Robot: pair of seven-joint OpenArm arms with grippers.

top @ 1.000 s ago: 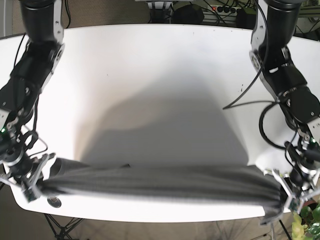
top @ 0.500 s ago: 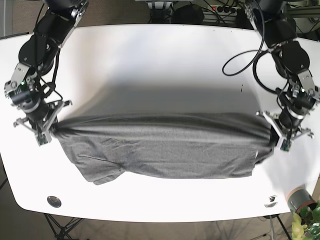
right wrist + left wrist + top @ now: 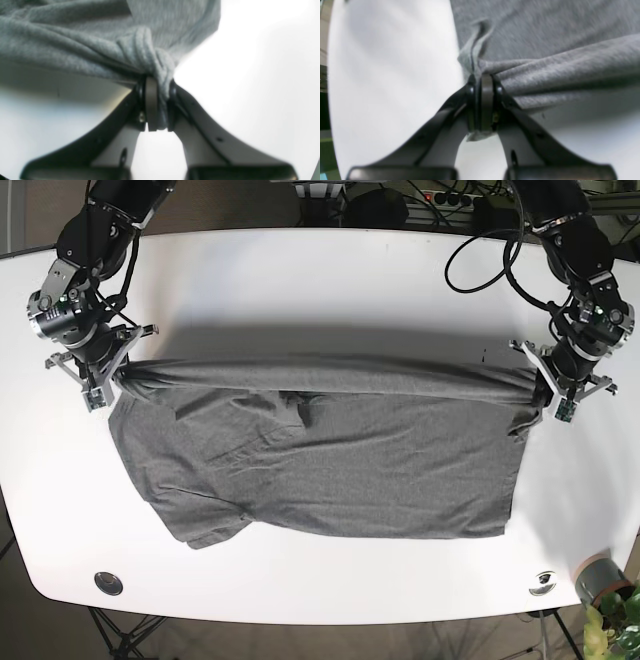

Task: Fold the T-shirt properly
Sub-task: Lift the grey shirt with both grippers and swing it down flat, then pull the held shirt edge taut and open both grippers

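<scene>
Base view overhead; wrist views close behind each pincer, somewhat blurred, sharing T-shirt (image 3: 320, 450) edge

Both arms are black and jointed, with loose black cables looping beside the left arm (image 3: 575, 260) at the frame's upper right. Each gripper, left gripper (image 3: 482, 100) and right gripper (image 3: 155, 105), has curved black fingers, grey pads and small screws.

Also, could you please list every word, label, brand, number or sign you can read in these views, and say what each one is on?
None: no text can be read in any view.
T-shirt: plain grey, no print or label showing.
Table: bare white, no markings.
Left gripper and right gripper: black, unmarked; both wrist views are blurred.
Round fittings at the table's near edge: too small to read.
</scene>
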